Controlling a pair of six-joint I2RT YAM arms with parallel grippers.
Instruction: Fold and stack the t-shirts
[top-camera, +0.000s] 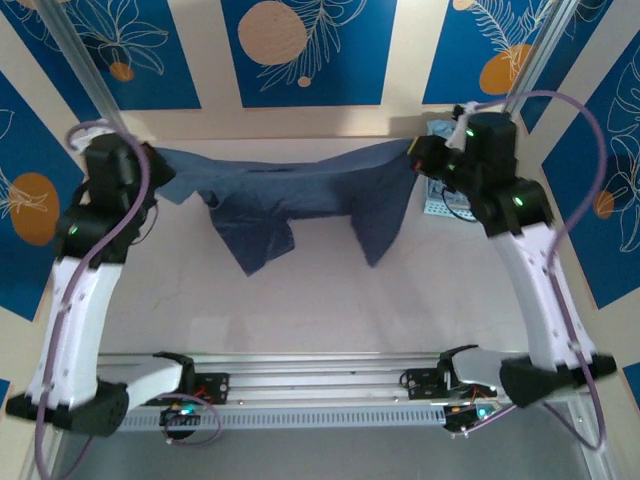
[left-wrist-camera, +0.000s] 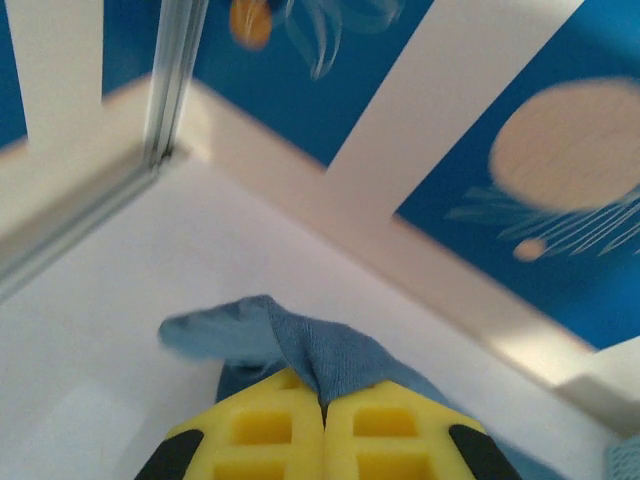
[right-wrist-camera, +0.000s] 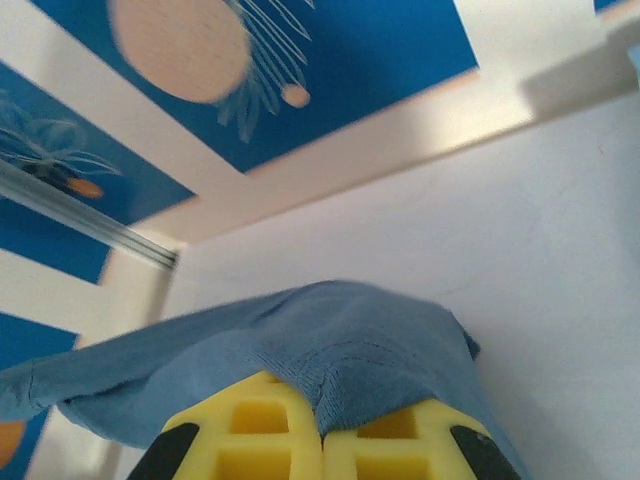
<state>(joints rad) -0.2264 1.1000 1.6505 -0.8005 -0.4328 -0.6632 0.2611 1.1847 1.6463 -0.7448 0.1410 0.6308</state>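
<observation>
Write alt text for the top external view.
A dark slate-blue t-shirt hangs stretched over a pale table, the left gripper and right gripper each pinching an end. A perforated basket peeks out near the right gripper.

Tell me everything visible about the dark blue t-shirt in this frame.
The dark slate-blue t-shirt is soft, creased cloth, stretched between the left hand and the right hand, each shut on an edge. It hangs as a sagging band over the far side of the table, two uneven flaps drooping toward it; whether they touch is unclear.
</observation>
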